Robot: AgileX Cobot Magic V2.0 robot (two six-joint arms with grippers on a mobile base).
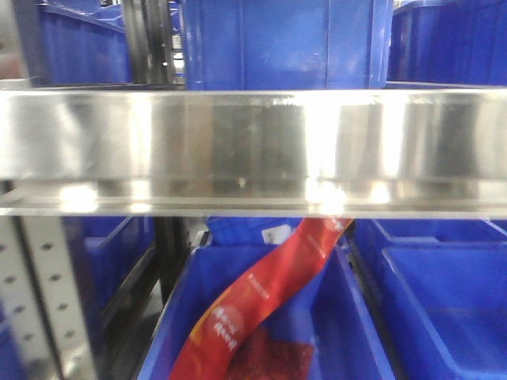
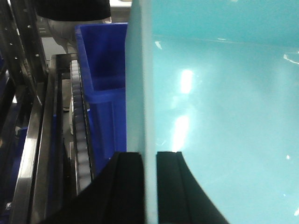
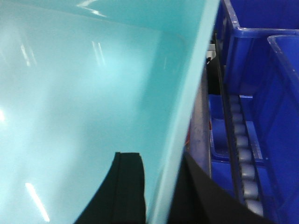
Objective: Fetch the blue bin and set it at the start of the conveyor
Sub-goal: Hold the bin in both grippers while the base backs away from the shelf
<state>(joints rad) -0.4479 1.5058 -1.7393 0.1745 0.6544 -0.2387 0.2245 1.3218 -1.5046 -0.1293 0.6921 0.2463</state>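
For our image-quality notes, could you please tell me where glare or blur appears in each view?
Front view: soft, white glare patches on the steel rail. Left wrist: bright highlights on the blue bin. Right wrist: streaky reflections on it, rollers blurred.

Pale blue bin (image 2: 224,116): one. Grippers: two, left gripper (image 2: 149,156) and right gripper (image 3: 159,161). Dark blue crates (image 1: 277,39): six or more, front view. Steel rail (image 1: 238,142): one. Red banner (image 1: 261,301): one.

No txt legible. Long red glossy strip (image 1: 261,305) in dark-blue plastic crate (image 1: 337,317) carries white print, too blurred; small white label (image 1: 277,234) behind, ditto.
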